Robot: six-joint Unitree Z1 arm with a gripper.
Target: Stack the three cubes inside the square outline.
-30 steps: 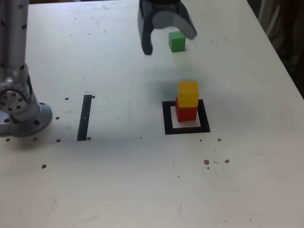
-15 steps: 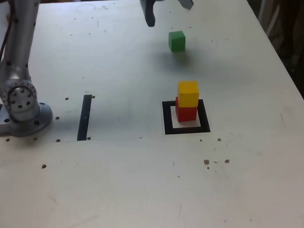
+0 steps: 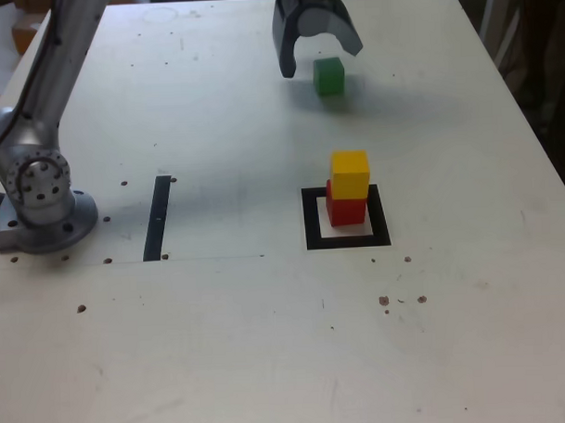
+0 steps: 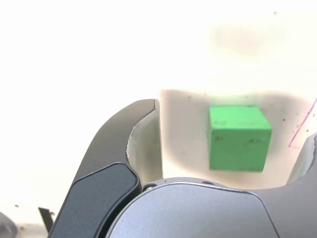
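The green cube (image 3: 329,76) lies alone near the table's far side. My gripper (image 3: 321,62) is open and hangs just over and behind it. In the wrist view the green cube (image 4: 240,138) sits on the table between the spread fingers (image 4: 141,134), touching neither. The yellow cube (image 3: 350,174) rests on the red cube (image 3: 346,210), shifted slightly toward the exterior view's right. Both stand inside the square outline (image 3: 311,220), nearer the camera than the gripper.
A narrow black strip (image 3: 157,218) lies flat at the exterior view's left of the outline. The arm's grey base (image 3: 41,206) stands at the left edge. Small dark specks dot the white table (image 3: 268,342).
The gripper swung toward the table's far edge, then came back down over the green cube, staying open. The cubes have not moved.
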